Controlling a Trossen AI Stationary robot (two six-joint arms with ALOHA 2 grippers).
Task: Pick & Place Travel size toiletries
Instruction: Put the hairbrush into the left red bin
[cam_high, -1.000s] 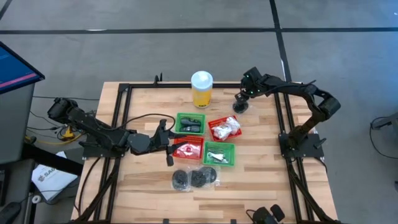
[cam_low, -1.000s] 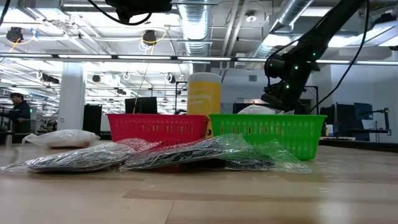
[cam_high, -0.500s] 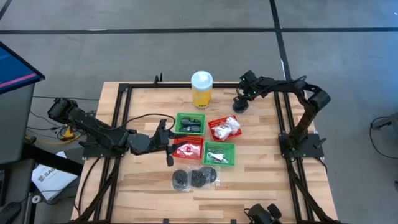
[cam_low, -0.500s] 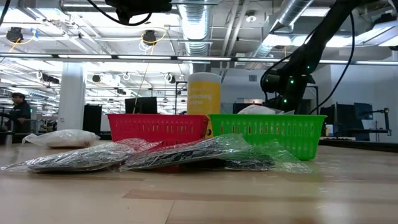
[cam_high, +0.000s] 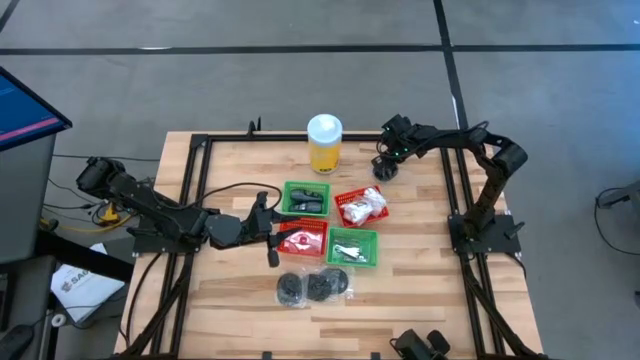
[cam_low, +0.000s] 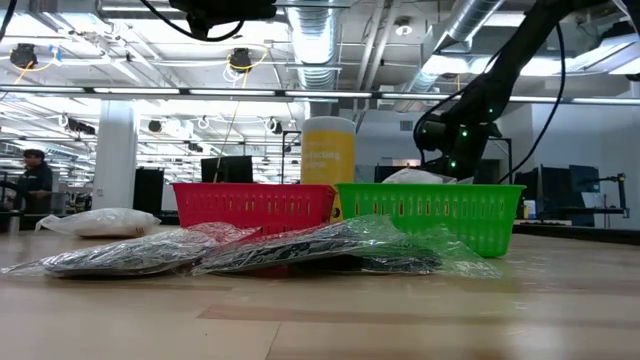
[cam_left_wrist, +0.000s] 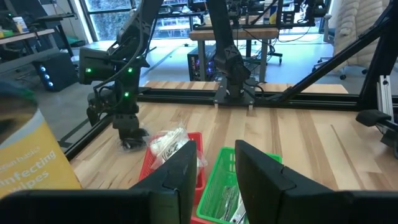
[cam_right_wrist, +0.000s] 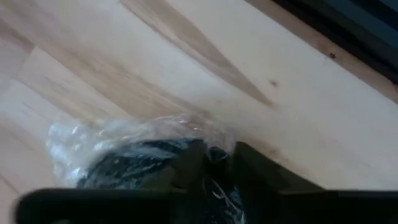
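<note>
Yellow bottle upright behind red, green baskets.

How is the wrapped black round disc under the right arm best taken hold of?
Probably from straight above, pinching the raised crinkly clear wrapper over the flat black round disc: it lies flat on the wooden table, offering no side. The right end effector hovers there.

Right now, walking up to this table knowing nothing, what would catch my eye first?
Probably the four bright baskets, red and green, clustered mid-table, with the tall yellow bottle standing just behind them. Next, the right tool low over a black disc in a clear wrapper near the far right edge. Wrapped black discs lie in front of the baskets.
</note>
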